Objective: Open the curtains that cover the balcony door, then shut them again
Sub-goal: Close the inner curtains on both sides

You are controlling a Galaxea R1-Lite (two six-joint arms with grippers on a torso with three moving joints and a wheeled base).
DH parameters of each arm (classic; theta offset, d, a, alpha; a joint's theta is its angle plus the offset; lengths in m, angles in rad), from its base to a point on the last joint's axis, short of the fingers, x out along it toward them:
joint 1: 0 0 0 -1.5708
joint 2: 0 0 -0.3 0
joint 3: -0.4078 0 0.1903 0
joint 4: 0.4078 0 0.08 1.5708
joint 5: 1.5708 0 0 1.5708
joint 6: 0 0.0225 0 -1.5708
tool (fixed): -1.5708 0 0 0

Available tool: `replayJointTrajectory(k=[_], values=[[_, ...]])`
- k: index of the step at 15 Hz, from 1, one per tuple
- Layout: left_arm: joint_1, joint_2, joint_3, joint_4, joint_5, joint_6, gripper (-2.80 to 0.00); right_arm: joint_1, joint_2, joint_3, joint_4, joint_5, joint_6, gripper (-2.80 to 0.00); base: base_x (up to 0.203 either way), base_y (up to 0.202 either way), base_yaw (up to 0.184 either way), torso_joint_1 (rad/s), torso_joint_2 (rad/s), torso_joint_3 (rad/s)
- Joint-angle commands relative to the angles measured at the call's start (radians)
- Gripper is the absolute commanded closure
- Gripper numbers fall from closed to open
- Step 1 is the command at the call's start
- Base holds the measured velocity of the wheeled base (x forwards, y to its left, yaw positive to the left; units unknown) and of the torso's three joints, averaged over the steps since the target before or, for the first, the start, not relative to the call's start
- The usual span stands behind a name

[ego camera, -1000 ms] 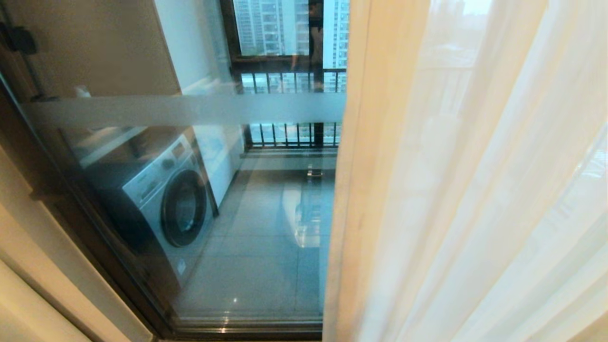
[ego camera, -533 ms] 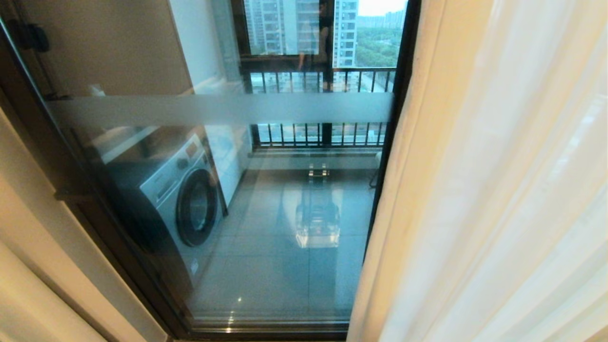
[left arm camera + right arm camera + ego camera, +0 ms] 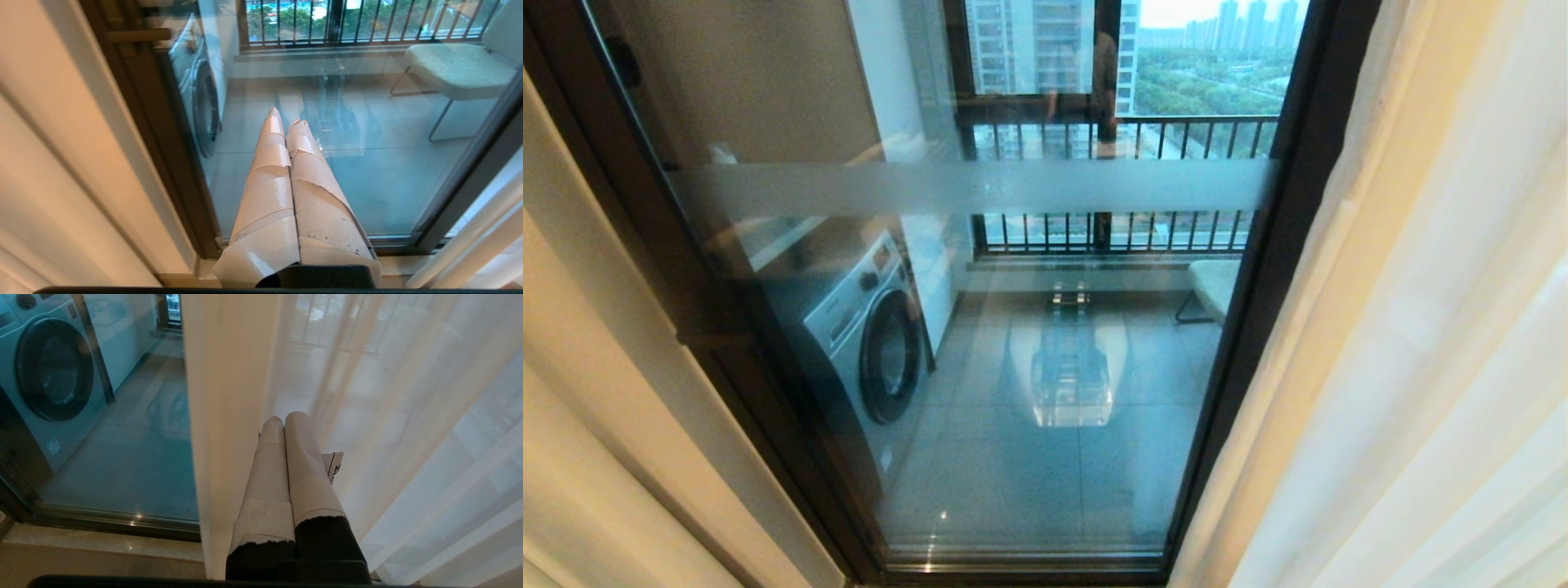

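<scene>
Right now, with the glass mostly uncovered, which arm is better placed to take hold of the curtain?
Right, probably. The right hand, shut and empty, points straight at the cream curtain's edge. The left hand, also shut, faces bare balcony door glass, with that curtain off to its side.

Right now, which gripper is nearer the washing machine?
Left. The left gripper points at the bare glass with the washing machine just beside it. The right gripper sits at the curtains, farther from the machine.
</scene>
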Motion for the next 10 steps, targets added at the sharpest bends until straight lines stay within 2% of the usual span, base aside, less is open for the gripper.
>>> replayJointTrajectory(k=[1,10], values=[[0.000,0.000,0.000,0.000,0.000,0.000,0.00,0.000,0.001,0.000,-0.001,0.001,-0.001,0.00,0.000,0.192,0.002,0.007,0.00,0.006],[0.000,0.000,0.000,0.000,0.000,0.000,0.00,0.000,0.001,0.000,-0.001,0.001,-0.001,0.00,0.000,0.189,0.001,0.005,0.00,0.002]])
